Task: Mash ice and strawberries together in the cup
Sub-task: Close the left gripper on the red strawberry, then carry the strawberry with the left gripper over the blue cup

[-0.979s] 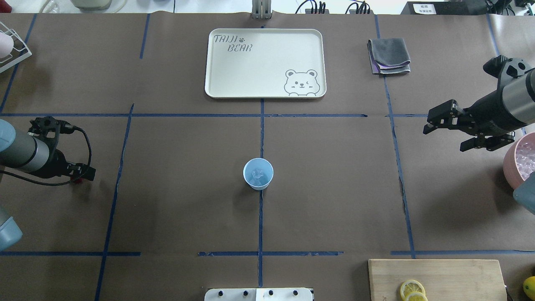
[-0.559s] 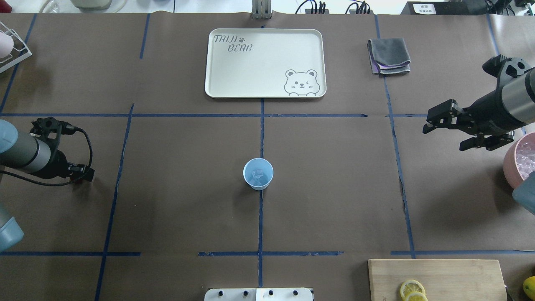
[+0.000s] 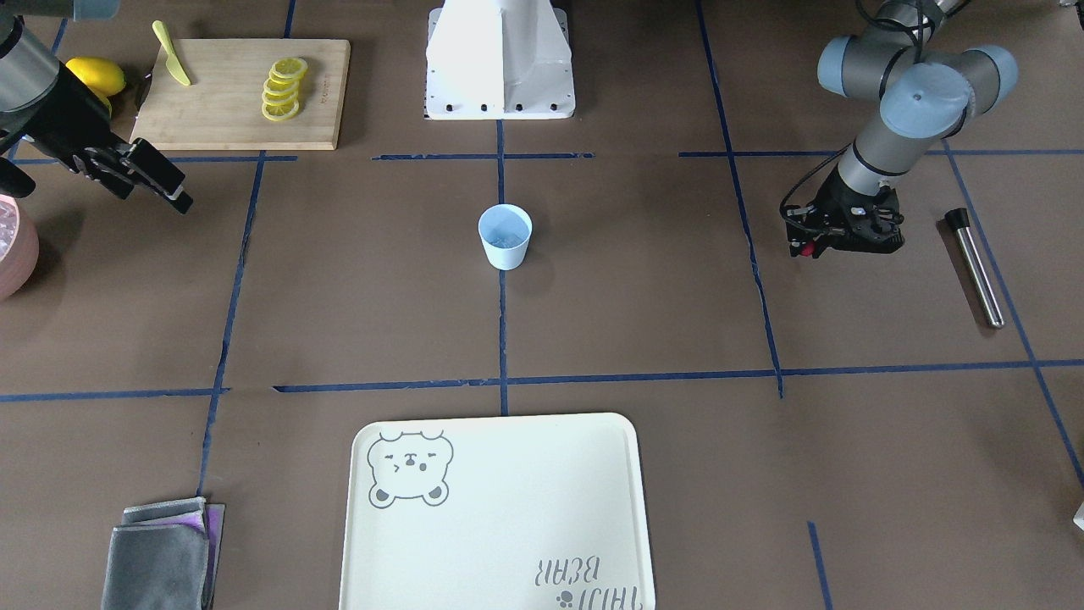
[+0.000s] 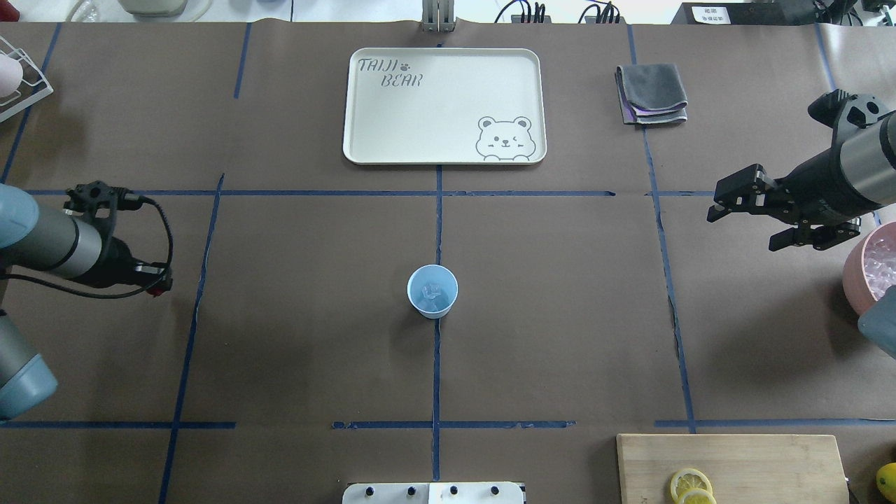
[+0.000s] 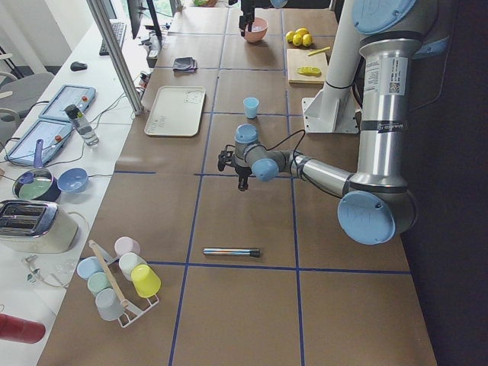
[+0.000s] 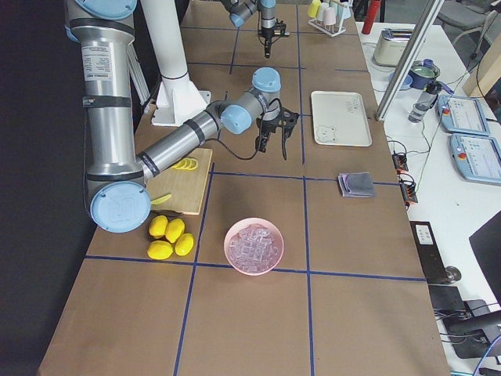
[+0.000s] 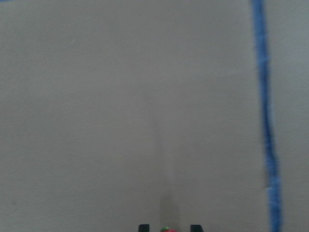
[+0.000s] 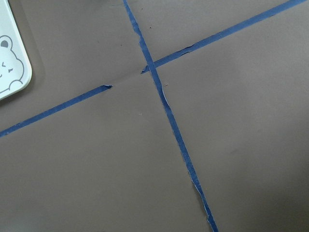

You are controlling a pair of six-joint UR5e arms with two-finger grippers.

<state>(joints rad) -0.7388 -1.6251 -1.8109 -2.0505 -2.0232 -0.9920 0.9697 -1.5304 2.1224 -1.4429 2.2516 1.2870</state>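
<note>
Setup is a table covered in brown paper point(image 4: 315, 336) with blue tape lines.

The grey left arm with light blue joints point(image 4: 49, 241) pokes in at the left edge of the overhead view. Its wrist is bent so the left gripper point(image 5: 242, 185) points straight down, hanging a bit above the paper at mid-left. In its wrist view the two black tips show at the bottom edge, pinched in on a tiny dark red strawberry piece point(image 7: 165, 229).

The right arm point(image 4: 854, 164) comes in at the right edge, stretched out almost level. The right gripper point(image 4: 742, 229) points almost straight down with its fingers spread wide apart.

A cream rectangular plastic tray with a bear drawing point(image 4: 392, 126) sits top centre. A round pink bowl point(image 4: 850, 273) is cut off by the right edge, just below the right gripper.

The small light blue plastic cup point(image 4: 449, 306) stands upright dead centre on a tape line, well apart from both grippers. A few clear ice chunks point(image 4: 430, 294) sit in its bottom.
</note>
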